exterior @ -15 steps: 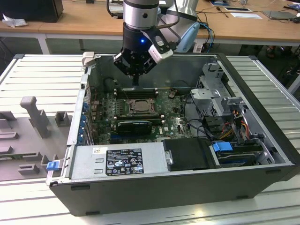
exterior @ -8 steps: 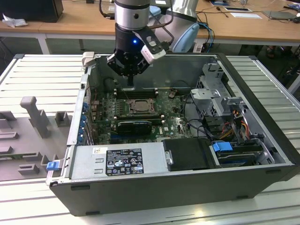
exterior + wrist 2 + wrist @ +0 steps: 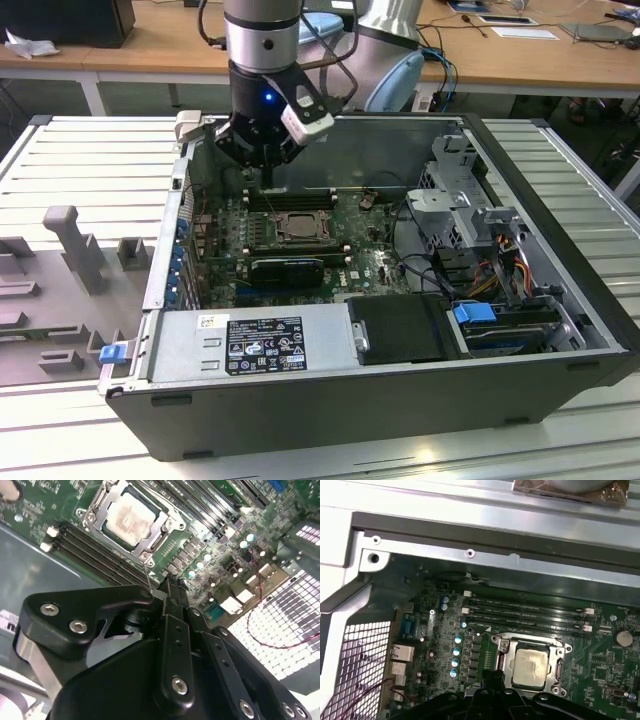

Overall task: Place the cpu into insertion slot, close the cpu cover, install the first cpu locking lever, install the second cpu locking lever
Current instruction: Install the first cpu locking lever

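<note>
Starting at the exterior view's left: grey fixtures point(image 3: 75, 250) standing on the ribbed table point(image 3: 90, 150), well apart from the work. Next, the open case point(image 3: 400, 400), laid with its green board point(image 3: 370, 265) facing up. Above the board, hanging from the arm point(image 3: 262, 40), the claw point(image 3: 268, 172), clenched to a narrow tip and pointing down near the slot point(image 3: 297, 228), over the long memory slots point(image 3: 290, 198).

Seen in the second wrist view: cpu point(image 3: 131, 517) already seated flat in the slot, cover point(image 3: 162, 530) down around it, with the pale face showing through the window. Judged from that: first two steps done, lever work in hand. From the cover's corner, a thin wire lever point(image 3: 147, 575) rising to the claw's tip and touching it there. Cannot tell whether pinched between the pads or only leaning against them.

To do this step well: stay on the wire's free end, press down and slightly sideways in one smooth arc, then tuck it under the catch beside the cover. Avoid scraping the memory slots or the small capacitors point(image 3: 455, 652) close by. Watch for the springy wire slipping off the tip.

Further right, drive cage point(image 3: 465, 200) and cables point(image 3: 500, 260), well clear.
</note>
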